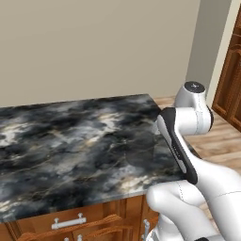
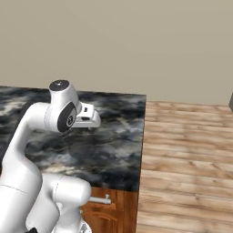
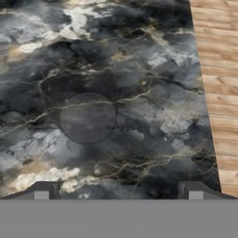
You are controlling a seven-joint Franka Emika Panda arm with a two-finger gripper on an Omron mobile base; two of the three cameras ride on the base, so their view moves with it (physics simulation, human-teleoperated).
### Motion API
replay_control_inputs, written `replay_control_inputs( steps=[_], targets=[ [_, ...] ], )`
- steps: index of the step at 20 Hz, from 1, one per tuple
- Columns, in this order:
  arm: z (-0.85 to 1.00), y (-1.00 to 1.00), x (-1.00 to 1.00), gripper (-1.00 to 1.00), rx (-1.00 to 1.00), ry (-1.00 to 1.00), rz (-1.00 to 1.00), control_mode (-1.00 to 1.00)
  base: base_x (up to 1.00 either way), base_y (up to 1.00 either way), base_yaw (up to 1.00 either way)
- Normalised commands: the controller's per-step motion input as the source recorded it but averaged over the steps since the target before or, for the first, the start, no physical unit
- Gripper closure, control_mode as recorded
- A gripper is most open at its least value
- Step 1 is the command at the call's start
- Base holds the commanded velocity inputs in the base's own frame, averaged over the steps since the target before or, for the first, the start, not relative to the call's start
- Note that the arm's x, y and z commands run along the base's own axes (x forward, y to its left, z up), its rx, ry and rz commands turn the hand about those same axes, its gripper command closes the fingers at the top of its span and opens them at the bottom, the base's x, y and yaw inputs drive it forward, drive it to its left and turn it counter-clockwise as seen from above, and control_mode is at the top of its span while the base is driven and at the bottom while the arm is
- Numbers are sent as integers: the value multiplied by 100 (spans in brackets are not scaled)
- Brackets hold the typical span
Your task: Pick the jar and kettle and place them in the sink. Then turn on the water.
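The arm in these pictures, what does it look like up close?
The arm is made of smooth, rounded glossy white segments, with a black band along one link and dark round caps on its joints. No loose cables show. Its end effector ends in two small dark grey, blocky finger tips.

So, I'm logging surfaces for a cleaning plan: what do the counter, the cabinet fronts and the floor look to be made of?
The counter looks like polished dark marble: black-grey with pale and gold veins and a soft sheen. The cabinet fronts look like reddish-brown wood with metal bar handles. The floor looks like light wood planks with visible seams and grain, though it could be laminate.
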Motion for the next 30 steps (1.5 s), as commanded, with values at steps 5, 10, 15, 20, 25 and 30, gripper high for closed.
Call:
replay_control_inputs(
  steps=[5, 10, 15, 20, 25, 30],
  targets=[
    [0, 9, 14, -100, 0, 2, 0, -100, 0, 0, 0],
    [0, 5, 14, -100, 0, 2, 0, -100, 0, 0, 0],
    [0, 5, 2, -100, 0, 3, 0, -100, 0, 0, 0],
    [0, 2, 0, -100, 0, 4, 0, -100, 0, 0, 0],
    [0, 1, 5, -100, 0, 5, 0, -100, 0, 0, 0],
    [0, 0, 1, -100, 0, 2, 0, -100, 0, 0, 0]
  ],
)
